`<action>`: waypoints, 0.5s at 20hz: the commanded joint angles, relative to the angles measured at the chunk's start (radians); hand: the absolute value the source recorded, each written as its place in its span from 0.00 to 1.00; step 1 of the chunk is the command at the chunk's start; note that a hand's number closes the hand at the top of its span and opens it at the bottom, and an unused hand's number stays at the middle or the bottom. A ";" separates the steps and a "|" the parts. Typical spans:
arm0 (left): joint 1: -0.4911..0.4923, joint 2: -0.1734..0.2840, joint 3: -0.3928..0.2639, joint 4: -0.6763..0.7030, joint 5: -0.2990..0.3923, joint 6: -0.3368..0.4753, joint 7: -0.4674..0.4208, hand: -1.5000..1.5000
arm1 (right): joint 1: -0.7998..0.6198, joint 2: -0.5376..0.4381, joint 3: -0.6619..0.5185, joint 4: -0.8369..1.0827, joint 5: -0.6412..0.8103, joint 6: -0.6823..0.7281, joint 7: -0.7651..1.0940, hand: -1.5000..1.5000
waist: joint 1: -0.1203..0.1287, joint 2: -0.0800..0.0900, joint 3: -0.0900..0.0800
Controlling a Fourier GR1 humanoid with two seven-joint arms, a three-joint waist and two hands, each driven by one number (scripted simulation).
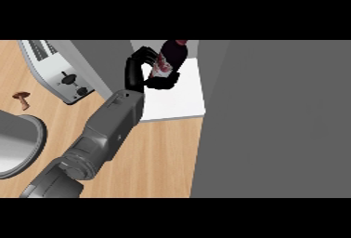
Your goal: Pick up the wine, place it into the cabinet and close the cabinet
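Head view — the left hand is curled round the wine bottle at top centre, holding it over the white cabinet shelf. Glass, likely heavy and slick — a grasp round the body near the label looks the safest hold. The right hand is out of sight.

Desk: light wood, visible grain, matt. Toaster, upper left: brushed metal, dull sheen, black plastic knobs. Wine bottle: dark glossy glass, red-and-white paper label. Hand: black matt plastic; forearm smooth grey, satin. Cabinet door, right: flat matt grey; shelf smooth white. Bowl, left edge: grey metal, soft shine.
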 commanded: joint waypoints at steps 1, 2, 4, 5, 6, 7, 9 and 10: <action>0.009 -0.011 0.011 0.026 0.003 0.049 -0.008 1.00 | -0.005 0.023 0.037 -0.039 -0.009 -0.013 0.009 0.00 | -0.009 0.008 -0.001; -0.010 -0.021 0.013 0.032 0.004 0.050 0.026 1.00 | 0.020 0.015 0.008 -0.058 -0.036 0.000 0.000 0.00 | -0.014 0.006 0.000; 0.054 -0.015 0.040 0.000 0.029 -0.031 -0.029 1.00 | 0.010 0.007 -0.002 -0.042 -0.022 -0.003 0.001 0.00 | -0.003 0.006 -0.001; 0.043 -0.002 0.061 -0.011 0.049 -0.051 -0.022 1.00 | -0.011 0.013 0.018 -0.034 -0.022 -0.010 0.017 0.00 | -0.011 0.010 -0.003; 0.041 0.018 0.075 -0.017 0.063 -0.103 -0.003 1.00 | -0.020 0.007 0.006 -0.036 -0.023 -0.012 0.019 0.00 | -0.013 0.010 -0.003; 0.027 -0.001 0.095 -0.029 0.082 -0.097 -0.003 1.00 | 0.003 0.028 0.033 -0.017 0.002 -0.011 -0.011 0.00 | -0.011 0.014 -0.003; 0.074 -0.025 0.114 -0.033 0.099 -0.136 -0.032 1.00 | -0.002 0.011 0.009 -0.040 -0.022 -0.013 0.019 0.00 | -0.013 0.008 -0.002; 0.049 -0.030 0.114 -0.029 0.098 -0.145 0.005 1.00 | -0.020 -0.001 -0.012 -0.027 -0.044 -0.006 0.025 0.00 | -0.013 0.005 -0.002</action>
